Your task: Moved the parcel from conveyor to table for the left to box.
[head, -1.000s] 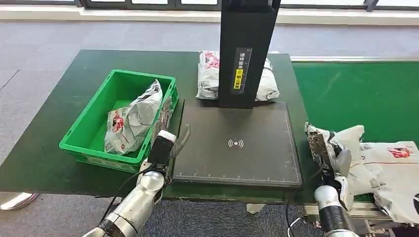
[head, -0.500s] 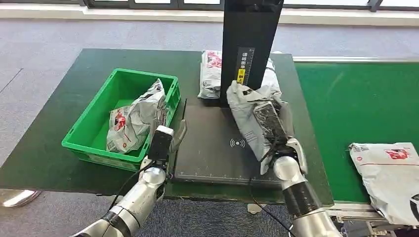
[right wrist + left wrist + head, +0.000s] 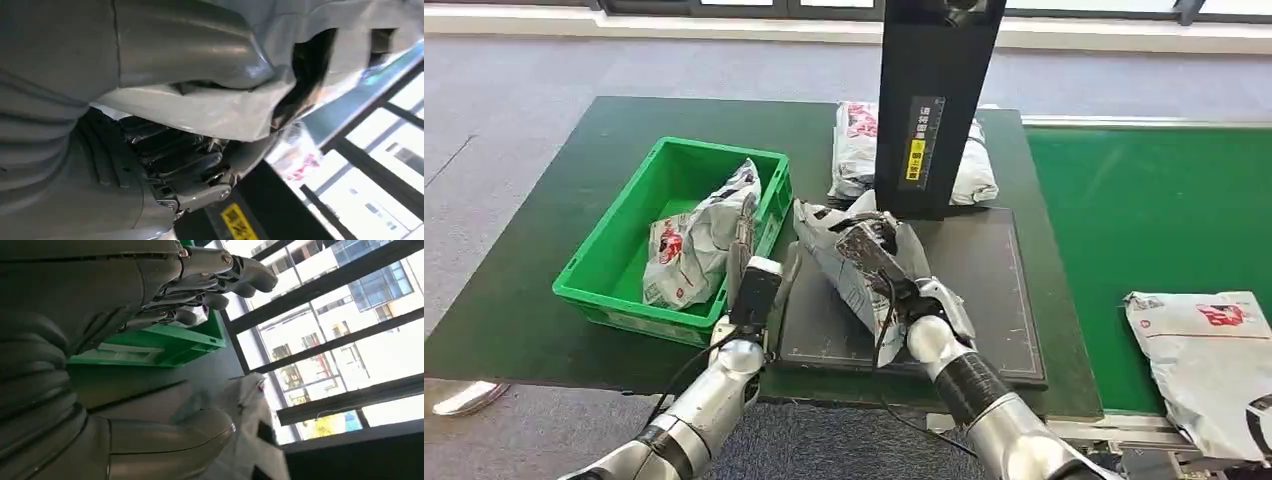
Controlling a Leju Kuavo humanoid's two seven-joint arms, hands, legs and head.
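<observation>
Right hand (image 3: 876, 255) grasps the grey parcel (image 3: 849, 262) above the black scanner pad's (image 3: 984, 300) left part; the parcel's long axis runs from 10 o'clock down to 5 o'clock. Left hand (image 3: 746, 240) stands released, fingers apart, beside the green bin (image 3: 604, 250) at 9 o'clock. A dark green table (image 3: 534, 300) sits on grey carpet, with the green conveyor (image 3: 1144, 200) at 3 o'clock.

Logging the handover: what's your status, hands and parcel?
Right hand grips the parcel over the black pad's left side. Left hand open, waiting beside the green bin. Scanner post close behind; handover path clear.
</observation>
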